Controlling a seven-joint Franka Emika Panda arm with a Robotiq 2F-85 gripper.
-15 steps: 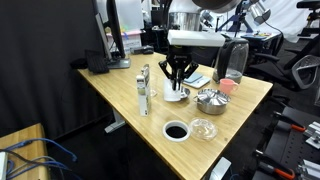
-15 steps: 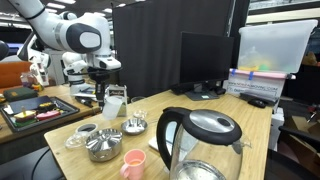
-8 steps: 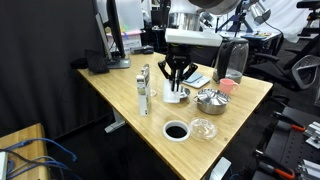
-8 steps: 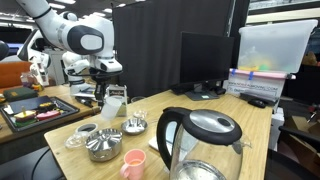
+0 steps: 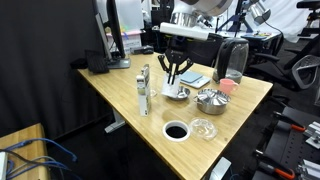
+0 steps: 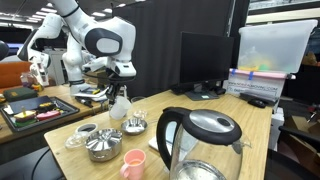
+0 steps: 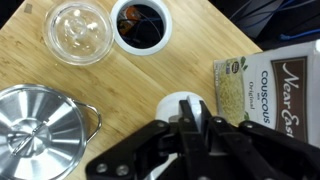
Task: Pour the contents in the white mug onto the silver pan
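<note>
The gripper (image 6: 118, 92) was nearly closed, pinching the rim wall of the white mug (image 6: 118, 108), which stood upright just beside the silver pan (image 6: 135, 123). The mug appeared rigid, smooth and breakable. A rim pinch could slip, so tilting should be slow.

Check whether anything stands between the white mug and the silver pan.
Nothing visible does. The gripper is shut on the white mug, and in an exterior view the silver pan lies close beside it; the larger silver pot sits aside.
</note>
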